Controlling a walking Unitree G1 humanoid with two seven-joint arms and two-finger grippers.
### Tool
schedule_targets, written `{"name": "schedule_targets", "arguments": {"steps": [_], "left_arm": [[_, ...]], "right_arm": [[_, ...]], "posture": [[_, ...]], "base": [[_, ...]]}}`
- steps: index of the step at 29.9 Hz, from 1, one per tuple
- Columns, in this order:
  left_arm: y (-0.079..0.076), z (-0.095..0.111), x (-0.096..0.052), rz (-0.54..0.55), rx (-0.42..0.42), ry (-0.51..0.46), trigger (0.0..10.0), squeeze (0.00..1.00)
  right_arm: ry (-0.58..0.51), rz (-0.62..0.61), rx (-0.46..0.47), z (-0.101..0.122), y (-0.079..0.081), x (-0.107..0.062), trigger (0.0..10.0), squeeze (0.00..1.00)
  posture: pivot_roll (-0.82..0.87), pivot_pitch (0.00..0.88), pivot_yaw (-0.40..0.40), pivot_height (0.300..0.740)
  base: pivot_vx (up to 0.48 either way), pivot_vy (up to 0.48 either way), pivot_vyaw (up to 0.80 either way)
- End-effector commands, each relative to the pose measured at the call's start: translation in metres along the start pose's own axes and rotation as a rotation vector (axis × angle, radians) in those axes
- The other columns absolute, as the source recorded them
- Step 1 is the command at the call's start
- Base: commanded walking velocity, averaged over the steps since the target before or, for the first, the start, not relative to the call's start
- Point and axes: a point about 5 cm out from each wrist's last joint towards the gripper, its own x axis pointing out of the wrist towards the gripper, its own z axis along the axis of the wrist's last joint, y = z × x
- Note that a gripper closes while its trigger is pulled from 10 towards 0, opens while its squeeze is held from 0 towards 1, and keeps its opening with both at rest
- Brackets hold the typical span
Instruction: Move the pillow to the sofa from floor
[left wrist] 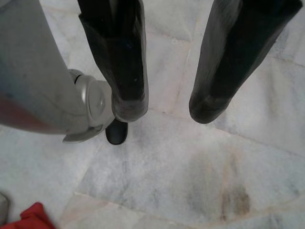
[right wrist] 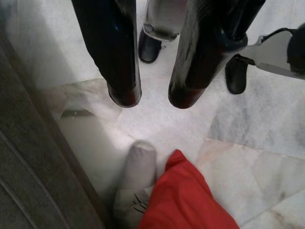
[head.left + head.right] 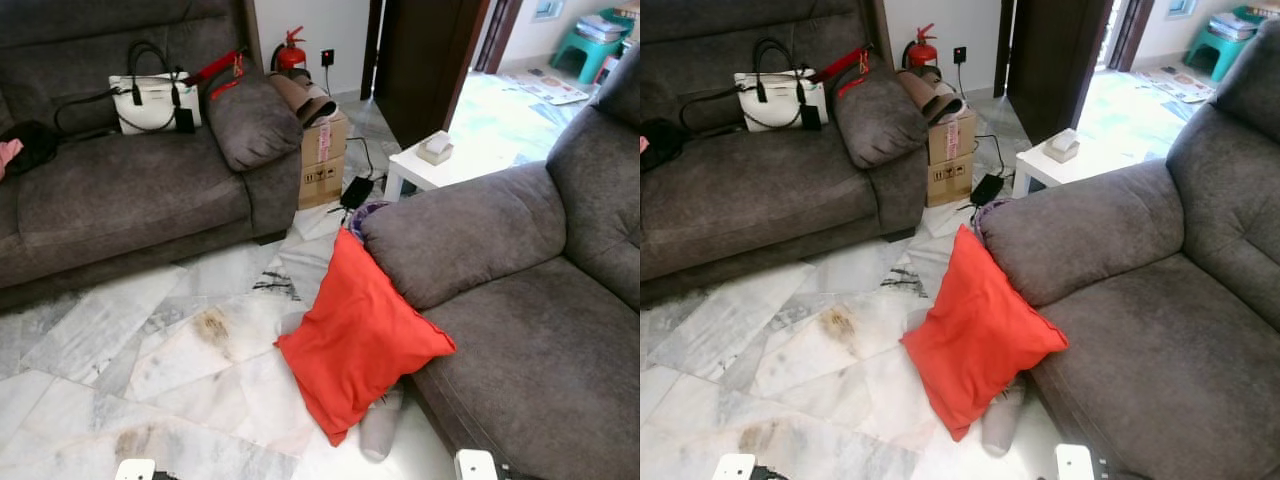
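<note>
Leaning against the grey sofa (image 3: 520, 300) was the red pillow (image 3: 360, 335), standing on the marble floor (image 3: 150, 340) with a grey soft toy (image 3: 382, 425) under it. By the left wrist, the left tool (image 1: 164, 107) hung open above the floor. By the right wrist, the right tool (image 2: 150, 98) hung open above the floor short of the pillow beside that sofa.

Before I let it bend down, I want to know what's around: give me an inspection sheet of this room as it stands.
Surface: marble floor, stained in patches.
Job's things: red pillow on the floor, leaning against the right sofa.
Clutter: grey plush toy under the pillow; white handbag on the left sofa; cardboard box.
Grippers: left gripper and right gripper open, above bare floor.
Cables: black cable and adapter by the box.
Surroundings: white side table, fire extinguisher, open doorway.
</note>
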Motion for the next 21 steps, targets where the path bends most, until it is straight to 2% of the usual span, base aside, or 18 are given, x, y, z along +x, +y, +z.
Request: {"name": "schedule_targets", "arguments": {"steps": [1,10,21], "left_arm": [[0.0030,-0.0065,-0.0019,0.005,0.012,0.022,10.0,0.00],[0.0031,-0.0064,-0.0019,0.004,0.012,0.022,10.0,0.00],[0.0029,-0.0065,-0.0019,0.004,0.010,0.021,10.0,0.00]], "right_arm": [[0.021,-0.002,0.007,-0.0062,0.0003,-0.0009,10.0,0.00],[0.025,-0.004,0.006,-0.0067,0.0003,-0.0010,10.0,0.00],[0.027,-0.008,0.006,-0.0067,-0.0001,-0.0010,10.0,0.00]], "posture": [[0.08,0.146,0.015,0.740],[0.08,0.146,0.015,0.740],[0.08,0.146,0.015,0.740]], "base": [[0.270,0.000,0.00],[0.247,0.000,0.00],[0.053,0.000,0.00]]}}
